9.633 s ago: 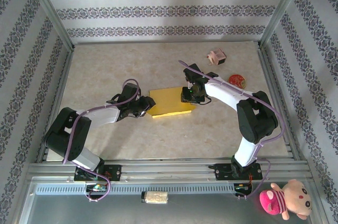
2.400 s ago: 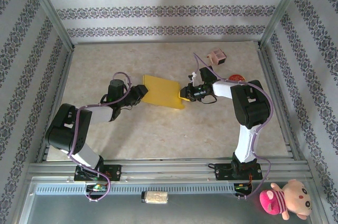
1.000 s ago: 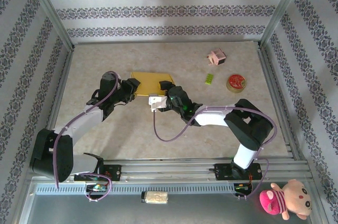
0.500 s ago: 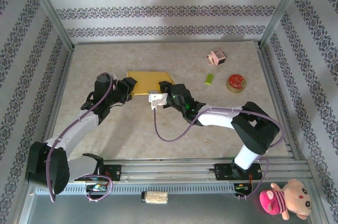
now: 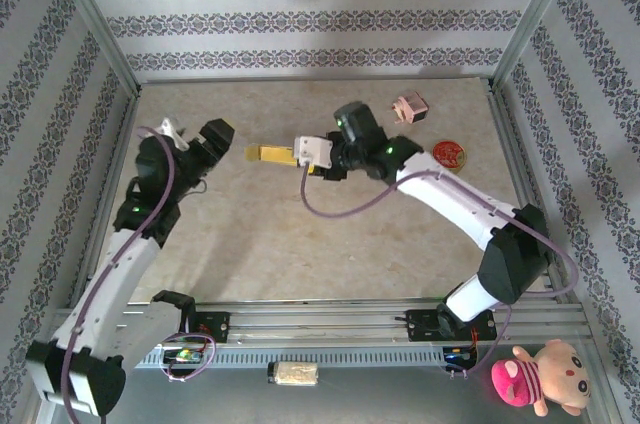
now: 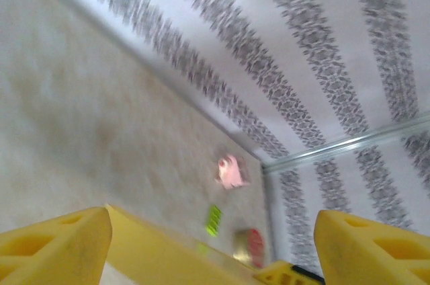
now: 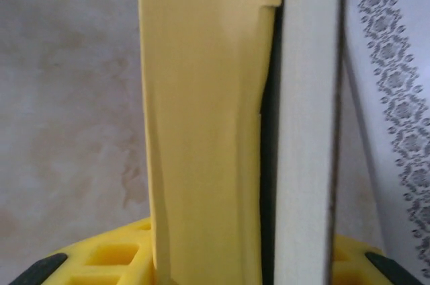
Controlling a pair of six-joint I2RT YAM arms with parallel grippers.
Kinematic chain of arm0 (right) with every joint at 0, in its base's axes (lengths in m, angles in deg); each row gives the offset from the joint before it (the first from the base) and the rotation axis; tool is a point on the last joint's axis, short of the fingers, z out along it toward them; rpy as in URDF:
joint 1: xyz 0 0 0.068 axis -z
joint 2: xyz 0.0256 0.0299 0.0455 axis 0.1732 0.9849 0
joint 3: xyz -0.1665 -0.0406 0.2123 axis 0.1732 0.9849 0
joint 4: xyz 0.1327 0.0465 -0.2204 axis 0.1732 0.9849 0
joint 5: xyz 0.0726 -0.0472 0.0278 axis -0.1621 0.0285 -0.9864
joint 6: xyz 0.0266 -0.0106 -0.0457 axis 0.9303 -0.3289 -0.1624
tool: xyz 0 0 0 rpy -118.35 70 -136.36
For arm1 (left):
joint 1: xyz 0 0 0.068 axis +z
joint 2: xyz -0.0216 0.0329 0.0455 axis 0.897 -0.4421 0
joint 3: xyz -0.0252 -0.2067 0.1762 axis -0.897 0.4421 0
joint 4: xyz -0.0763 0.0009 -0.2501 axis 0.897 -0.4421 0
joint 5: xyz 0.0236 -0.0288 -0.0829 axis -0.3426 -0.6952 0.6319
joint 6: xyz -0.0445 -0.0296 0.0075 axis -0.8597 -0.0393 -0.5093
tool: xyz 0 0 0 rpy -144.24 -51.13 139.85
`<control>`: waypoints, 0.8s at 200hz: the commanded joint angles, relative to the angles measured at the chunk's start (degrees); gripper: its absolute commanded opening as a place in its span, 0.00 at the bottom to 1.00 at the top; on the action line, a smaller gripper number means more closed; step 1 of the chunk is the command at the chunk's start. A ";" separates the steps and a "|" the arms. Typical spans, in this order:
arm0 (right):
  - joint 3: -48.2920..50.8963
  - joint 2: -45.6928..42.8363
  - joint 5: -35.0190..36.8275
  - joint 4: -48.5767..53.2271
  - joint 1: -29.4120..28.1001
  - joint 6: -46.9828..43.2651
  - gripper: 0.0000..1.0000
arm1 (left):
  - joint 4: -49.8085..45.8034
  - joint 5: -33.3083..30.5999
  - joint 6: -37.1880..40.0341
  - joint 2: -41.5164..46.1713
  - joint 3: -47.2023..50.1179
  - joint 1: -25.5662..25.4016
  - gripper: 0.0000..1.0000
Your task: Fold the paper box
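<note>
The left gripper (image 5: pixel 217 134) has let go of the paper box (image 5: pixel 272 154) and pulled away, fingers wide. The right gripper (image 5: pixel 314 160) has lifted the box, now on edge between its fingers.

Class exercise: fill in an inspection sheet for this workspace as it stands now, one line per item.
Surface: beige marbled tabletop.
Job's things: paper box, yellow, seen edge-on from above, held at one end.
Clutter: pink box-like item, green item, red round tin, all far right.
Grippers: left gripper open, apart from the box; right gripper shut on it.
Cables: purple cable loops below the right wrist.
Surroundings: patterned walls, metal frame, plush toy outside it.
</note>
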 commanded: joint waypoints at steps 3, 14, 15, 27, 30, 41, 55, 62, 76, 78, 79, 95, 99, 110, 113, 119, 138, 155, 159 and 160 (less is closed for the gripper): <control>-10.29 6.61 -7.56 27.92 2.21 0.29 0.34 | -12.88 -0.78 31.72 2.04 -4.08 0.49 0.77; -14.30 9.80 -7.49 32.15 3.29 0.16 0.33 | -16.31 3.13 39.88 2.33 -5.19 0.43 0.77; -14.58 10.02 -7.48 32.38 3.36 0.11 0.33 | -16.59 3.75 40.63 2.33 -5.24 0.47 0.76; -16.75 12.66 -7.38 33.99 4.11 0.08 0.34 | -20.81 10.68 49.16 2.21 -6.42 0.46 0.76; -16.97 13.23 -7.14 34.01 4.26 0.08 0.34 | -22.15 12.29 51.13 2.12 -6.89 0.44 0.76; -17.11 15.03 -5.59 33.23 4.41 -0.02 0.34 | -26.51 15.39 56.76 1.85 -8.01 0.35 0.76; -16.76 16.98 -3.91 32.06 4.24 -0.54 0.34 | -30.54 17.32 63.18 1.80 -8.26 0.31 0.76; -16.41 17.84 -3.09 31.23 4.07 -0.54 0.34 | -32.03 17.85 65.70 1.81 -8.03 0.26 0.77; -15.03 18.89 -1.85 29.28 3.72 -0.33 0.33 | -33.38 17.73 68.89 1.59 -6.94 0.29 0.78; -14.77 18.93 -1.60 28.83 3.71 -0.29 0.33 | -33.47 17.75 69.09 1.47 -6.78 0.30 0.78; -14.64 18.98 -1.55 28.65 3.66 -0.24 0.34 | -33.56 17.73 69.26 1.42 -6.74 0.27 0.78; -12.32 19.14 -0.54 25.79 3.20 -0.15 0.34 | -33.83 18.16 69.64 -0.01 -6.07 0.26 0.78; -11.59 19.21 -0.44 24.94 3.13 -0.06 0.34 | -33.77 18.49 69.41 -0.58 -5.92 0.24 0.78; -9.95 19.29 -0.46 23.28 2.96 -0.13 0.35 | -33.04 19.57 68.55 -2.33 -5.65 0.23 0.78; -9.63 19.36 -0.36 22.92 2.88 -0.14 0.35 | -32.80 19.80 68.36 -2.71 -5.51 0.12 0.78; -8.94 19.45 -0.27 22.15 2.81 -0.04 0.35 | -32.23 20.27 68.22 -3.65 -5.10 -0.01 0.78; -8.03 20.08 -0.17 21.34 2.39 0.10 0.35 | -30.11 21.21 69.37 -6.11 -3.70 -0.56 0.78; -7.58 20.27 -0.39 20.96 2.35 0.13 0.35 | -28.61 21.43 71.79 -9.01 -2.96 -1.47 0.74; -7.49 20.28 -0.43 20.92 2.30 0.03 0.35 | -28.49 21.58 72.50 -9.71 -3.02 -1.86 0.74; -7.48 20.27 -0.44 20.92 2.34 0.01 0.35 | -28.44 21.58 72.68 -9.89 -3.02 -1.95 0.74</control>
